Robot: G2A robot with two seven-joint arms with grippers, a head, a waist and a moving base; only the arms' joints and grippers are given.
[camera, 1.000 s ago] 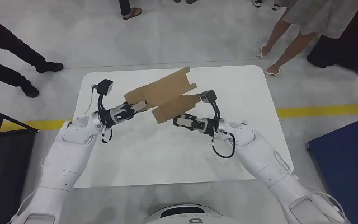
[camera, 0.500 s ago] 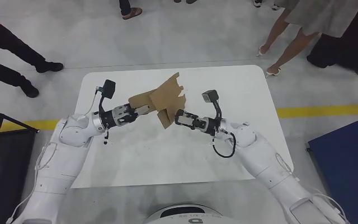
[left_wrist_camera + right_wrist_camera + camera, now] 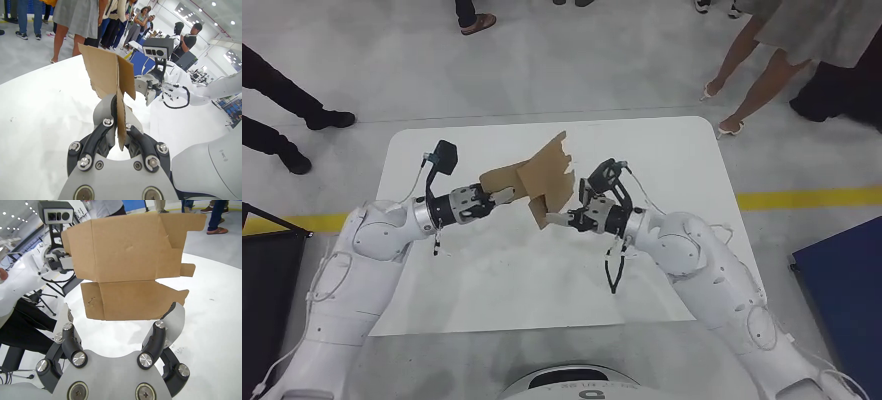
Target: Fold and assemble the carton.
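Your left tool (image 3: pixel 118 111) is clenched on one edge of the flat carton (image 3: pixel 542 175), holding it tilted up off the counter (image 3: pixel 662 260). Your right tool (image 3: pixel 122 310) is released, fingers spread at the carton's opposite edge; one finger (image 3: pixel 174 313) seems to touch it.

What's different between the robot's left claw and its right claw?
The left gripper is shut, pinching one edge of the carton; the right gripper is open, its fingers spread wide. The left gripper holds the carton up off the table; the right gripper holds nothing, with the carton's lower edge just in front of it. Both have the same build and face the carton from opposite sides.
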